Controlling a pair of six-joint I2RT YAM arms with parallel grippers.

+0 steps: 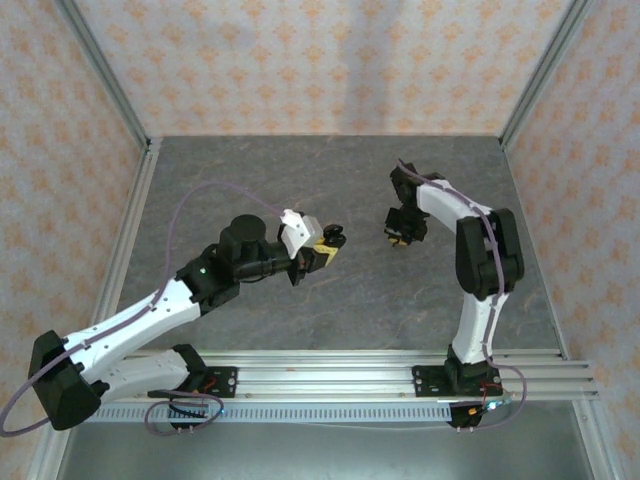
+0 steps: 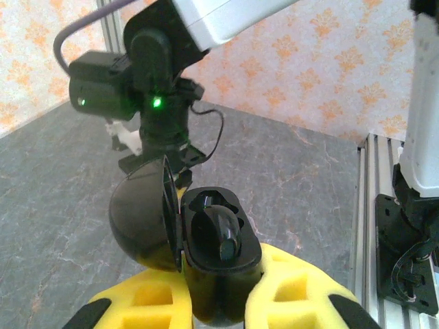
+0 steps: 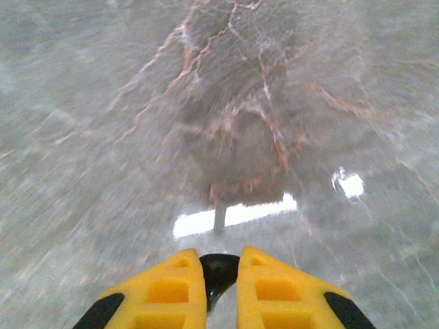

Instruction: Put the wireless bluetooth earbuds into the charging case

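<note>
Grips the open black case with the left tool, shut tight on its base, above the surface middle; carries a seated earbud in its well. Pinches a black earbud with the right tool, nearly closed, near the case, apart, just right of middle.

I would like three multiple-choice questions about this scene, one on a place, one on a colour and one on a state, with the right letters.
1. Where is the charging case? A. lying on the table. B. gripped in the left hand. C. in the right hand.
2. What colour is the earbud seated in the case? A. white. B. black. C. yellow.
3. How is the case's lid? A. open. B. shut. C. taken off.
Answers: 1 B, yellow fingers clamp it; 2 B, it is glossy black; 3 A, it stands swung aside on its hinge.
</note>
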